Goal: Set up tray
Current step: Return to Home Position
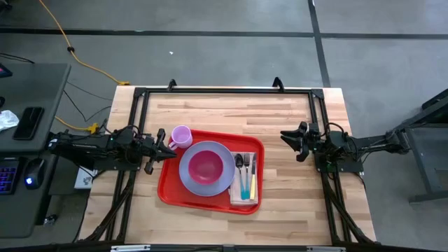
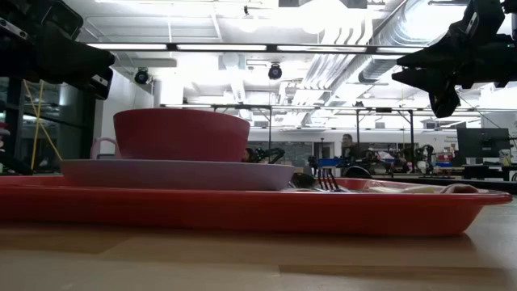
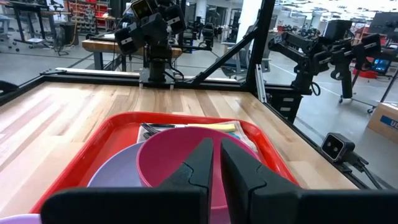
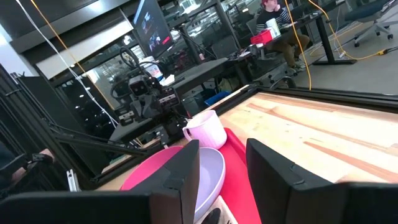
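Observation:
The red tray (image 1: 168, 185) lies flat on the wooden table, a little left of the middle. On it rests a lavender plate (image 1: 227, 180) with a pink bowl (image 1: 204, 166) standing in it. A pale pink cup (image 1: 182, 136) stands on the tray's far left corner. Cutlery (image 1: 245, 175) lies on a napkin along the tray's right side. My left gripper (image 1: 168, 145) hovers slightly open over the tray's left edge beside the cup, its fingers (image 3: 205, 165) pointing at the bowl. My right gripper (image 1: 290, 140) is open and empty, right of the tray and well above the table (image 2: 428, 77).
A black frame (image 1: 224, 89) runs along the table's far edge and down both sides, carrying the arm bases. Bare wood (image 1: 231, 112) lies between the tray and the far edge, and more between the tray and my right gripper. A person sits at a desk in the room beyond (image 4: 273, 18).

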